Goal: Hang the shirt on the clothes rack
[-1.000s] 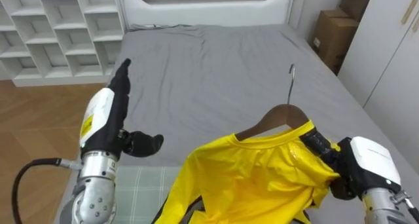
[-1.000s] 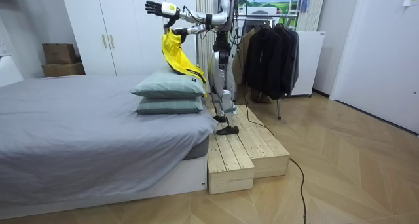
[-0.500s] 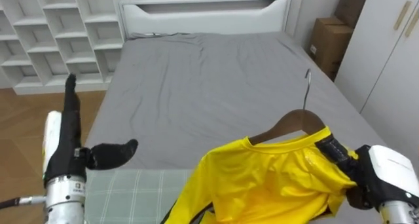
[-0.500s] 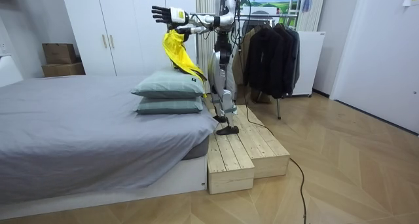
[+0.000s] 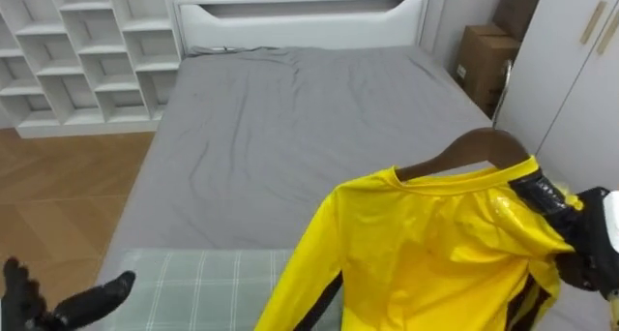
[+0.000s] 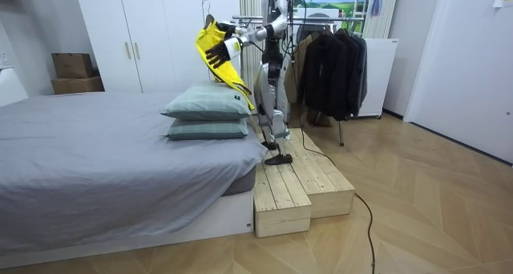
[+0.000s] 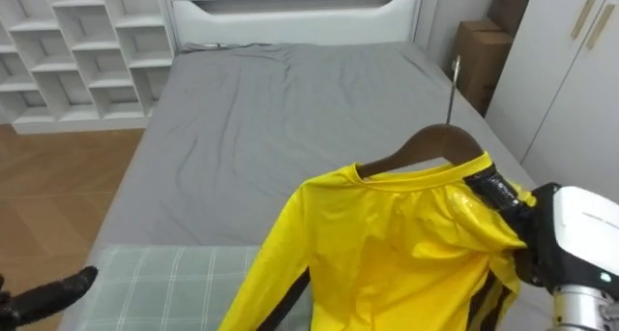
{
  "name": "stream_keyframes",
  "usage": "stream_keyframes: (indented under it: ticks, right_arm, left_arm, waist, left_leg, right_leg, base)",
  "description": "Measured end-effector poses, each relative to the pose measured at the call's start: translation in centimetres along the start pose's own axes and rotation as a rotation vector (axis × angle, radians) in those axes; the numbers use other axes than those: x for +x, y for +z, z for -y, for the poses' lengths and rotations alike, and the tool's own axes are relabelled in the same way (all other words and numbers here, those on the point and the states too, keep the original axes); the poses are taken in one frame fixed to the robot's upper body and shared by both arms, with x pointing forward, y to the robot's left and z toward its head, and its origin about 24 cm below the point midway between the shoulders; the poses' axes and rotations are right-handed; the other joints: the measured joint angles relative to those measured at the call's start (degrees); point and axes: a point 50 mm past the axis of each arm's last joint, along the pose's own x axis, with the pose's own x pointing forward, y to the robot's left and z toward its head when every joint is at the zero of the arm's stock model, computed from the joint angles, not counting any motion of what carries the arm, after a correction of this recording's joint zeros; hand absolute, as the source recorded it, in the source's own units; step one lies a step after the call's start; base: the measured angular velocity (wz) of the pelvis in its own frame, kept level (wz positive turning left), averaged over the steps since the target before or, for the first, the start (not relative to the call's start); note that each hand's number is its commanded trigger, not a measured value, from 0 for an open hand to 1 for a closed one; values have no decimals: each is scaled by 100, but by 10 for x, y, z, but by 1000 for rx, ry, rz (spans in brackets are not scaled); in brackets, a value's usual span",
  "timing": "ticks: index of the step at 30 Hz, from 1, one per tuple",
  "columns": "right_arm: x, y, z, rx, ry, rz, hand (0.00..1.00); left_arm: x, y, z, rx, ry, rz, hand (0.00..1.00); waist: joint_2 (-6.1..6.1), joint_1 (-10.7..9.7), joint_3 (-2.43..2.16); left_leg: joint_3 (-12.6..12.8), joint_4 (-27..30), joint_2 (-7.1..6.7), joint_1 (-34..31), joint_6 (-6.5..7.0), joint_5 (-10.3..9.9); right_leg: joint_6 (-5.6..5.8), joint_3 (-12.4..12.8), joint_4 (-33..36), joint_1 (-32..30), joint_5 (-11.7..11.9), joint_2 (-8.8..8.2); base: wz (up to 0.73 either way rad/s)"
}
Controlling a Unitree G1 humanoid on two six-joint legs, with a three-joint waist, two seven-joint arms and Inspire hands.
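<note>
Over the near edge of the grey bed (image 5: 290,128), above the checked pillow (image 5: 208,283), the yellow shirt (image 5: 435,244) hangs on its wooden hanger (image 5: 466,149). The right hand (image 7: 530,252) has its dark fingers curled round the shirt's shoulder, seemingly clamping the hanger arm beneath. Since a second ago the left hand (image 5: 73,307) has dropped from head height to the lower left, fingers spread and holding nothing, while in the room view the shirt has risen toward the robot's head. I judge the pick-up done; the turn to the clothes rack (image 6: 341,134) behind the robot, already carrying dark garments (image 6: 329,62), is yet to come. White cubby shelves (image 5: 68,50) beyond the bed's left edge look bare; the cardboard box (image 5: 481,58) past its right edge looks closed, its contents hidden.
</note>
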Motion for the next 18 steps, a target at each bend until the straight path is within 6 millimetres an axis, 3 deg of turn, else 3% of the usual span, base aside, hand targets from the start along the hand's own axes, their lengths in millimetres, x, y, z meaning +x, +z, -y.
stream_keyframes:
  ticks: [8,13,18]
  right_arm:
    - [-4,-5,13,-13,-64,-2,100]
    - [-8,-4,33,-17,-135,13,100]
    - [-12,-5,32,-22,-101,14,100]
  left_arm:
    - [-9,-71,-46,-30,194,-318,0]
    - [-36,-115,-93,36,317,-503,0]
    - [-63,-147,-121,61,380,-671,0]
  waist:
    - [-54,-18,-5]
    - [-57,-30,-14]
    - [-127,-15,-27]
  left_leg:
    - [1,2,7,-29,9,-54]
    - [89,1,6,-60,31,-115]
    - [110,2,-6,-15,33,-115]
  right_leg:
    - [21,-13,15,-30,-45,1]
    - [42,48,55,-106,-96,5]
    - [65,20,26,-49,-116,-17]
  base:
    - [0]
    - [-7]
    - [-1]
